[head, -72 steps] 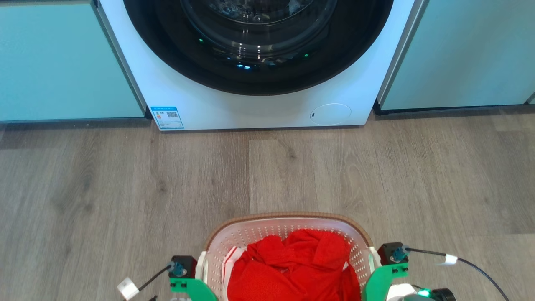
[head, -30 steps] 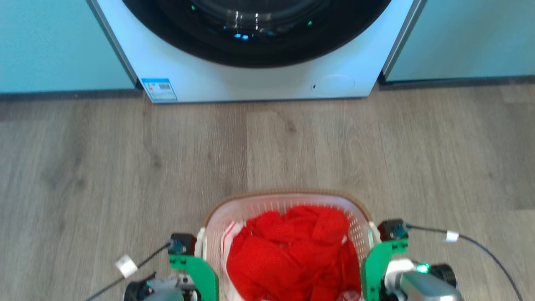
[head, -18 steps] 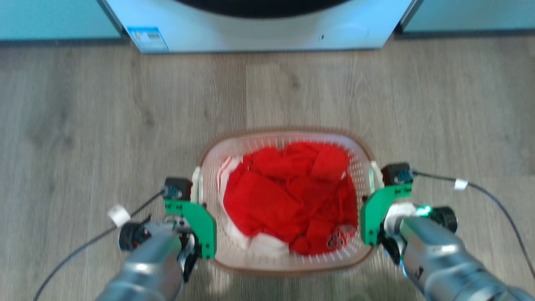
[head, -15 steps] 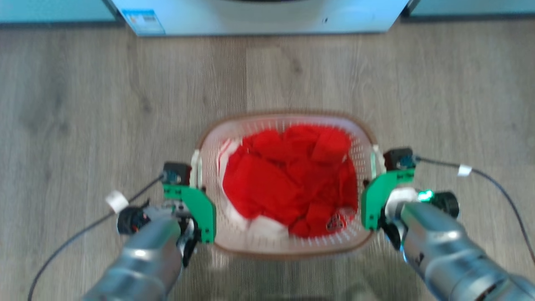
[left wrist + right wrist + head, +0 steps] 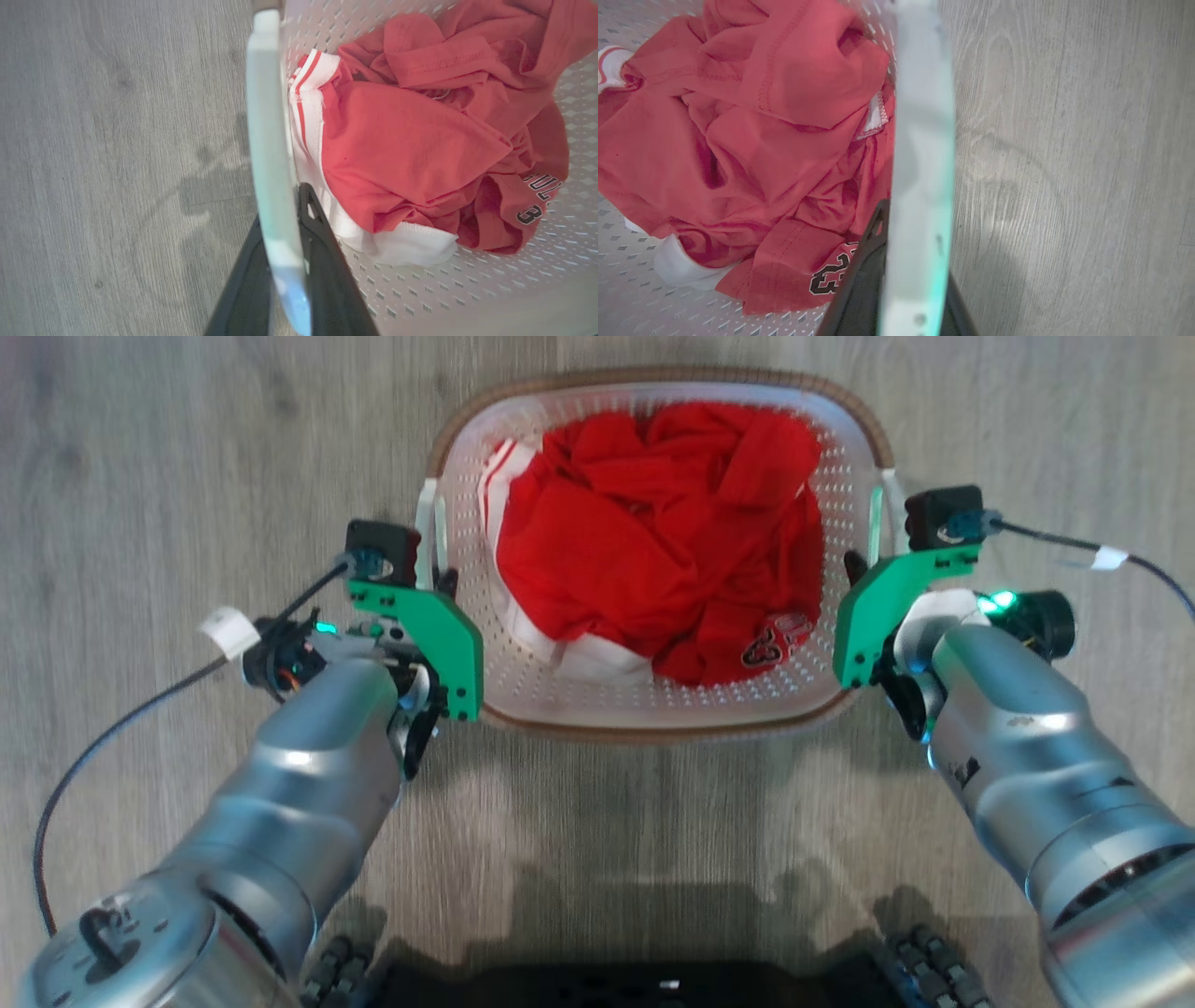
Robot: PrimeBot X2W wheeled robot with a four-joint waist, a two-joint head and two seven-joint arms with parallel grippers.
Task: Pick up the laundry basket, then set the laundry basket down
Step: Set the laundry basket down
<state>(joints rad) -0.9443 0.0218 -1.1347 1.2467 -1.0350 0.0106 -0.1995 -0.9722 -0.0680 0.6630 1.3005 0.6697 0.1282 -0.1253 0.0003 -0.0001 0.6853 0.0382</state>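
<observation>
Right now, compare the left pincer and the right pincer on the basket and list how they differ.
The left pincer clamps the left handle of the laundry basket; the right pincer clamps the right handle. The left pincer's inner finger lies beside white-trimmed cloth, the right pincer's beside red cloth with a dark print. Shared: each straddles its handle, one dark finger inside the basket and one outside.

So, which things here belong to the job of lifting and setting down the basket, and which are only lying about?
Belong to the job:
- laundry basket
- left gripper and right gripper, each shut on one of its white handles

Only there:
- red clothes, lying inside the basket
- black cables
- wood floor
</observation>
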